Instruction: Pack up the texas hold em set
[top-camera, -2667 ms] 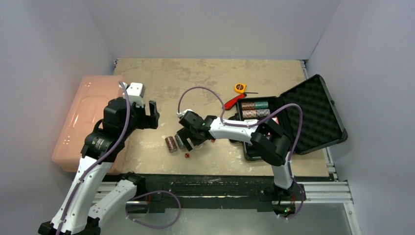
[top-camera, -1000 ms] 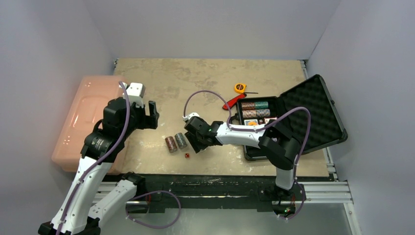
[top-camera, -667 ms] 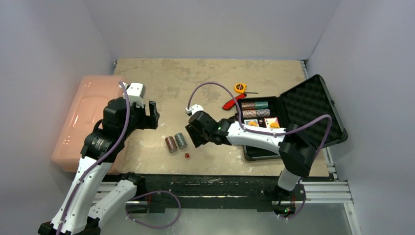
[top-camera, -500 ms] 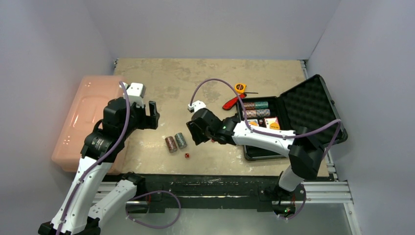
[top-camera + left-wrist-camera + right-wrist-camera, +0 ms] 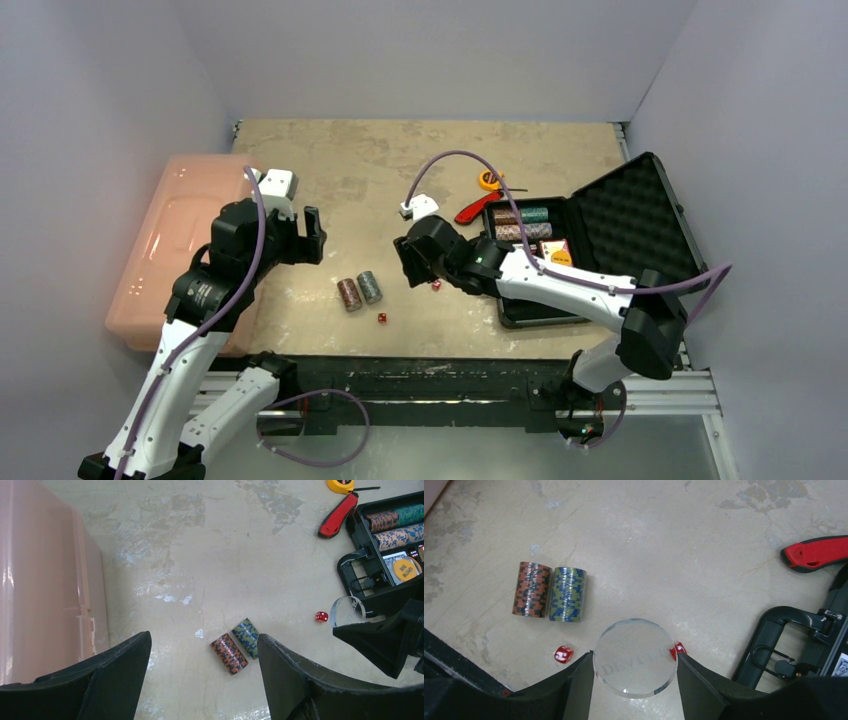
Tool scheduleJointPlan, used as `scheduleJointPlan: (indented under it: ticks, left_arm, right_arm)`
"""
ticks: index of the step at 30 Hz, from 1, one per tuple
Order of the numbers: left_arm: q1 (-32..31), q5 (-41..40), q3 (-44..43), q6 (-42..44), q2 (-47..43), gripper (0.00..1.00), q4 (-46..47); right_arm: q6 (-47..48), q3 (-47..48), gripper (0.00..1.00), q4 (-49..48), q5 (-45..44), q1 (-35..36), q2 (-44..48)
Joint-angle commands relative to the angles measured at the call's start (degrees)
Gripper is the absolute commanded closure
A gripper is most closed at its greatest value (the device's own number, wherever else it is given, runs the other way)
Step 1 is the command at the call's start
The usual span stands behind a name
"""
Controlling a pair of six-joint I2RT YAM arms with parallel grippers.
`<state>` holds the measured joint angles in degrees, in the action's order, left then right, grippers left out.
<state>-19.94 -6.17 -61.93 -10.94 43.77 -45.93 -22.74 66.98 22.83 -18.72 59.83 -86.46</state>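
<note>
Your right gripper clamps the clear round plastic disc by its rim, between both fingertips; left gripper gapes, empty.

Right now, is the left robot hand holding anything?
No, the left gripper is wide open with nothing in its grip.

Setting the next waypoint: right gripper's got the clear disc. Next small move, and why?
Probably swing the right gripper toward the case. It is shut on the disc, which is held above the table, and the case lies open on its right, so the disc likely goes there next.
</note>
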Motion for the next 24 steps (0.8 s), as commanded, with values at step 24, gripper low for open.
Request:
scheduleJointPlan:
  ticks: [24]
  left_arm:
    - [0.2, 1.1, 0.1, 0.4, -0.2, 0.24, 1.9]
  right_arm:
    - [-22.2, 3.2, 1.0, 15.2, -5.3, -13.5, 9.8]
